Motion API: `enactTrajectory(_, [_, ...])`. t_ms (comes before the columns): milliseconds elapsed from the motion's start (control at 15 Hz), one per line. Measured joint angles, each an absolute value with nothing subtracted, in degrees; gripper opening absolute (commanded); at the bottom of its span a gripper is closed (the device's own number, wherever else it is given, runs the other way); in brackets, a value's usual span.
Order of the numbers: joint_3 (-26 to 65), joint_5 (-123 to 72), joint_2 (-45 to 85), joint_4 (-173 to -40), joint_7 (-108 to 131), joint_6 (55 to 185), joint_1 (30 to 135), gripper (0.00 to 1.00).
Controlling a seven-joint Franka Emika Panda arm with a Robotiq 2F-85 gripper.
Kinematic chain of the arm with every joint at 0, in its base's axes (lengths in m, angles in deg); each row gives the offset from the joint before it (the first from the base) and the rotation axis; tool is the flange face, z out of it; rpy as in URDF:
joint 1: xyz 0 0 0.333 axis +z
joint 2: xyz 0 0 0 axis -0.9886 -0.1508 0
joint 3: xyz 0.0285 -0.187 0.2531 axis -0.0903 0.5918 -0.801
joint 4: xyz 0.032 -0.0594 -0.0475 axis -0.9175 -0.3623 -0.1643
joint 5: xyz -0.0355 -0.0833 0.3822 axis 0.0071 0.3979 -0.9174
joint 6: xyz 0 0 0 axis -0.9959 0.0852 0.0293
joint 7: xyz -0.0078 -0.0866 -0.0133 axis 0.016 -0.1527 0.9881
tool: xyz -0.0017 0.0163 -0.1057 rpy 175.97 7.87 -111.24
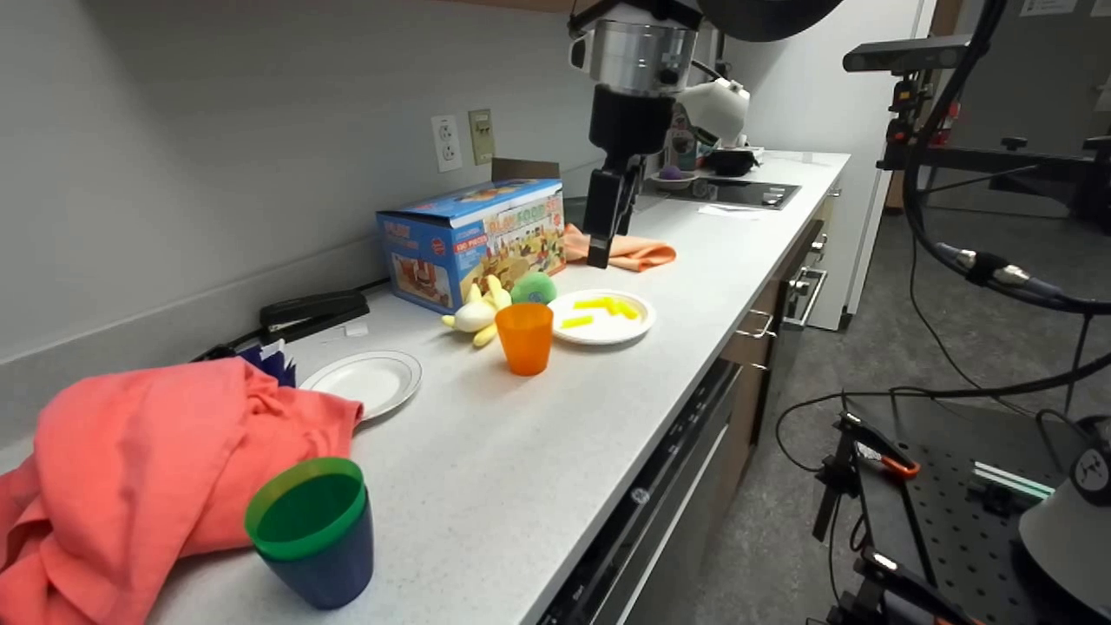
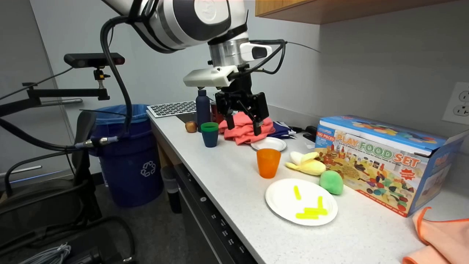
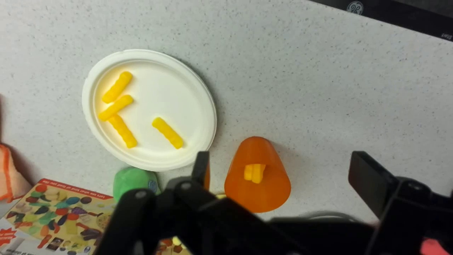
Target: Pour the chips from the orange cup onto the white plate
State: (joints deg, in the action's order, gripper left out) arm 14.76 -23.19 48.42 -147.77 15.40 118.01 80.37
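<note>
The orange cup point(image 1: 526, 347) stands upright on the counter beside the white plate point(image 2: 280, 201). In the wrist view a couple of yellow chips point(image 3: 253, 173) are visible inside the cup. Several yellow pieces point(image 2: 311, 211) of the same look lie spread on the plate. My gripper point(image 2: 243, 125) hangs well above the counter, its fingers wide apart and nothing between them. From the wrist, the orange cup point(image 3: 258, 198) shows below, between the two fingertips but nearer the left one. Much of the gripper's lower linkage covers the bottom of that view.
A toy banana point(image 2: 309, 165), a green toy point(image 2: 331, 182) and the play food box point(image 2: 373, 161) sit along the wall side. A second plate point(image 1: 369, 382), a coral cloth point(image 1: 165, 460) and stacked green and blue cups point(image 1: 312, 538) stand farther along the counter. An orange napkin point(image 1: 638, 252) lies past the plate.
</note>
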Motion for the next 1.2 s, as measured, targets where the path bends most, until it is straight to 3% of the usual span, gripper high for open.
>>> enactTrajectory(667, [14.8, -23.4, 48.2, -147.8, 15.4, 118.9, 80.4, 1.0])
enactTrajectory(1200, [15.2, -30.7, 39.6, -142.7, 15.9, 123.4, 80.4, 1.0])
